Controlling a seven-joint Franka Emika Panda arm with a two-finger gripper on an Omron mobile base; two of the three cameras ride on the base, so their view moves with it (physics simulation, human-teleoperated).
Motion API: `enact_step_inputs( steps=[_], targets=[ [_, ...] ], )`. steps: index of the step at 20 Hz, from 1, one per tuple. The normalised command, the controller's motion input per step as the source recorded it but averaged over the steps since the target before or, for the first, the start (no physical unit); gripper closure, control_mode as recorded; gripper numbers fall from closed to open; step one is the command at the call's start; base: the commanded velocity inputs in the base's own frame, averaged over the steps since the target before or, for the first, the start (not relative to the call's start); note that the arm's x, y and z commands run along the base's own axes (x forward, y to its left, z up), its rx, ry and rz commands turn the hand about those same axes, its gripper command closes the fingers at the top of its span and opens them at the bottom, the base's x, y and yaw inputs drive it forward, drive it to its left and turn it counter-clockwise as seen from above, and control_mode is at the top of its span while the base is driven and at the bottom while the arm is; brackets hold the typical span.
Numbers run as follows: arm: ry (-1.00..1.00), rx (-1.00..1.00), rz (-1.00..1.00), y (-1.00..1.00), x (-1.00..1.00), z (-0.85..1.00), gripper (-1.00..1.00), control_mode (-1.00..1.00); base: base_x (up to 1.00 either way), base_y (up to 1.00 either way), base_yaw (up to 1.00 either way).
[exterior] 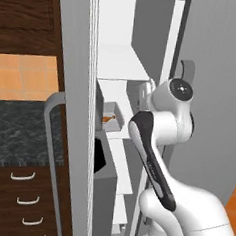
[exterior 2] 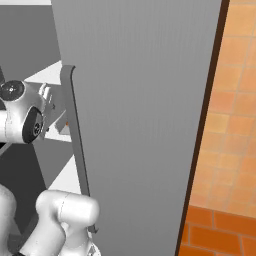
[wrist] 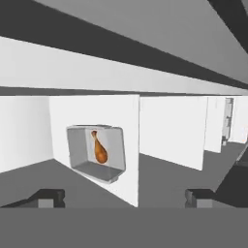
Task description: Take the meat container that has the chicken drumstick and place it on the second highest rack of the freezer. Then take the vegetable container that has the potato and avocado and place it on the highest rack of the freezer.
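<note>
The meat container (exterior: 112, 118) is a small grey tray holding the orange-brown chicken drumstick (exterior: 108, 119). It rests on a white shelf (exterior: 122, 103) inside the open freezer (exterior: 132, 21), one level below the uppermost shelf (exterior: 122, 62) that I see. In the rolled hand view the shelves look like upright panels, and the container (wrist: 80, 150) with the drumstick (wrist: 100, 150) sits against one of them. My gripper (wrist: 123, 198) is open, its fingertips (wrist: 48, 197) wide apart and well short of the tray, with nothing between them. The vegetable container with the potato and avocado is out of view.
A grey door panel (exterior: 70, 111) with a curved handle (exterior: 48, 149) stands left of the shelves, and another grey door (exterior 2: 145, 125) stands on the right. A dark stone counter (exterior: 18, 132) over wooden drawers (exterior: 23, 198) lies further left. My arm (exterior: 154, 163) is at the right edge of the opening.
</note>
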Motion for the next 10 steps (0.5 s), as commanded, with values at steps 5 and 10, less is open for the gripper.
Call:
enact_step_inputs(
  steps=[5,10],
  targets=[
    [0.43,-0.01,0.0,-0.05,-1.0,0.6,-1.0,-1.0,0.0,0.0,0.0],
    [0.27,-0.18,0.02,-0.32,-0.9,0.0,-1.0,-1.0,0.0,0.0,0.0]
  ],
)
